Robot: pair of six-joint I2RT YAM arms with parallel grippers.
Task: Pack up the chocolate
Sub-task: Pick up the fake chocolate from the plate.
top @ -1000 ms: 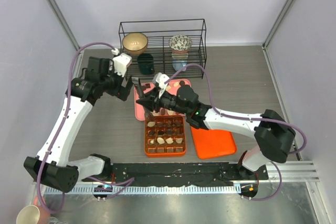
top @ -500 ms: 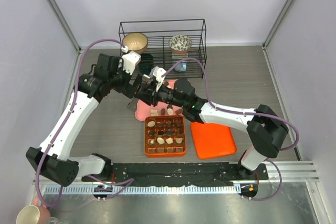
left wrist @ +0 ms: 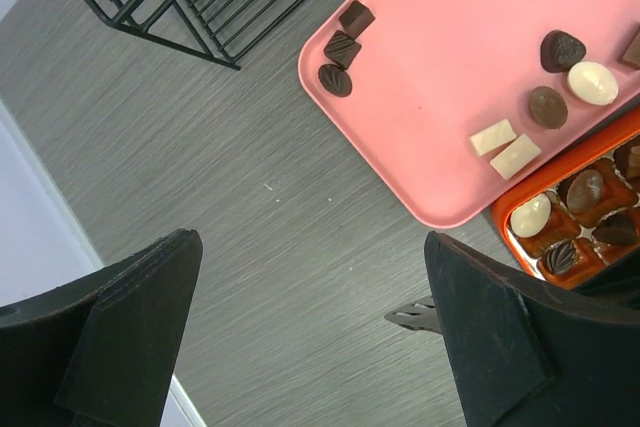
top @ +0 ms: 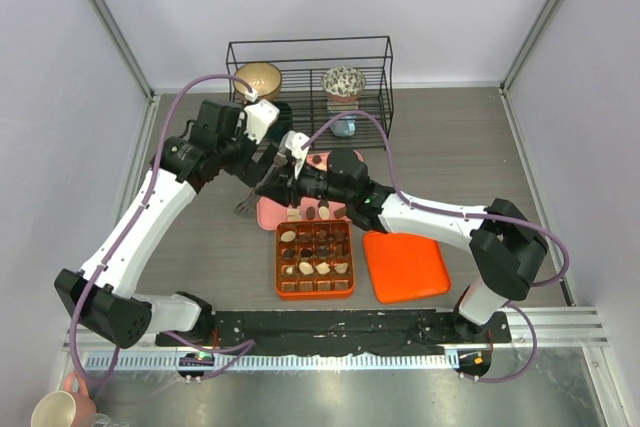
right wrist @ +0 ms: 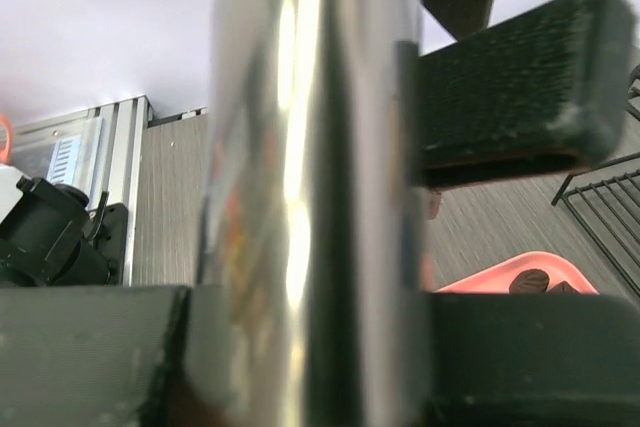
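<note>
The chocolate (left wrist: 548, 106) lies as loose dark, tan and cream pieces on the pink tray (left wrist: 420, 77), and several more pieces fill cells of the orange gridded box (top: 315, 259). My right gripper (top: 283, 182) is shut on shiny metal tongs (right wrist: 310, 197), whose tip (top: 246, 209) points at the table left of the tray. That tip also shows in the left wrist view (left wrist: 412, 315). My left gripper (left wrist: 308, 247) is open and empty above bare table just left of the tray. In the top view the left gripper (top: 260, 160) hangs close beside the right one.
A black wire rack (top: 310, 77) at the back holds a tan bowl (top: 257, 77), a patterned bowl (top: 343, 80) and a dark cup (top: 277, 119). The orange lid (top: 405, 267) lies right of the box. A mug (top: 55, 409) stands at the near left corner.
My left arm has swung right, bringing its gripper next to the tray. My right gripper has hardly moved and still holds the tongs, whose tip now sticks out left of the tray.
</note>
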